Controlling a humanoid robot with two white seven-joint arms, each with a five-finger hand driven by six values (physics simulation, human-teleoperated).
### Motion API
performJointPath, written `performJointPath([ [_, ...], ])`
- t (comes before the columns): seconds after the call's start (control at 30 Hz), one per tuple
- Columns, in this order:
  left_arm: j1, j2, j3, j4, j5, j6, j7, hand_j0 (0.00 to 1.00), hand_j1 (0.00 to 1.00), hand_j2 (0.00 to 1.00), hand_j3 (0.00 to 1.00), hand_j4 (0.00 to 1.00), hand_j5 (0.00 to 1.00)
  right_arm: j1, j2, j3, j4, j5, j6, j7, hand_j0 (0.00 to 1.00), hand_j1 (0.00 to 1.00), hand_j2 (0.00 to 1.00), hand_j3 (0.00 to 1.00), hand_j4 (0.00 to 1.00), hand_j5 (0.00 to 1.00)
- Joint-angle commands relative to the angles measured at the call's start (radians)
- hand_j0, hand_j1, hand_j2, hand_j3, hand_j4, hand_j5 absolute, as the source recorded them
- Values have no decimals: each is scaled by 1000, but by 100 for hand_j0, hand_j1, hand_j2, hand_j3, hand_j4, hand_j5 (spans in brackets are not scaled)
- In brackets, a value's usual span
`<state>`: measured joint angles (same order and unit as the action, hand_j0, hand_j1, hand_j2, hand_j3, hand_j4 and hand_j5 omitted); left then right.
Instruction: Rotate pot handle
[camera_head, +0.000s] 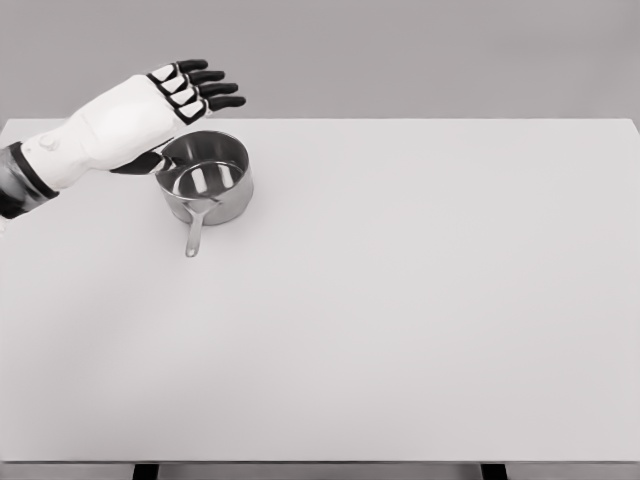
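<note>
left hand (150, 110) | fingers extended, holding nothing | above pot (206, 180) rim

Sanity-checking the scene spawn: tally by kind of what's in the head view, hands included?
Pots: 1, a steel pot with its handle pointing toward the camera.
Hands: 1, the left hand, fingers spread, above the pot's far-left rim, holding nothing.
Tables: 1, a white table.
Total: 3
</note>
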<state>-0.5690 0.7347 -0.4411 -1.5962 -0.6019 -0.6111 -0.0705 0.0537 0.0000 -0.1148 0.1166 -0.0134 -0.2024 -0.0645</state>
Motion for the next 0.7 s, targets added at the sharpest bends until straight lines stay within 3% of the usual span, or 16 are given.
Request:
performJointPath([
  [0.0, -6, -89, -65, 4, -58, 0, 0, 100, 100, 100, 100, 100, 100, 0, 0, 0, 0, 0, 0, 0, 100, 100, 100, 100, 100, 100],
  [0.07, -31, -124, -116, 10, -59, 0, 0, 100, 100, 100, 100, 100, 100, 0, 0, 0, 0, 0, 0, 0, 100, 100, 100, 100, 100, 100],
  [0.13, -31, -153, -119, 21, -79, 0, 0, 100, 100, 100, 100, 100, 100, 0, 0, 0, 0, 0, 0, 0, 100, 100, 100, 100, 100, 100],
  [0.27, -31, -235, -120, 136, -174, 0, 2, 100, 100, 100, 100, 100, 100, 0, 0, 0, 0, 0, 0, 0, 100, 100, 100, 100, 100, 100],
  [0.67, -6, -239, -140, 154, -188, 0, 8, 100, 100, 100, 100, 100, 100, 0, 0, 0, 0, 0, 0, 0, 100, 100, 100, 100, 100, 100],
])
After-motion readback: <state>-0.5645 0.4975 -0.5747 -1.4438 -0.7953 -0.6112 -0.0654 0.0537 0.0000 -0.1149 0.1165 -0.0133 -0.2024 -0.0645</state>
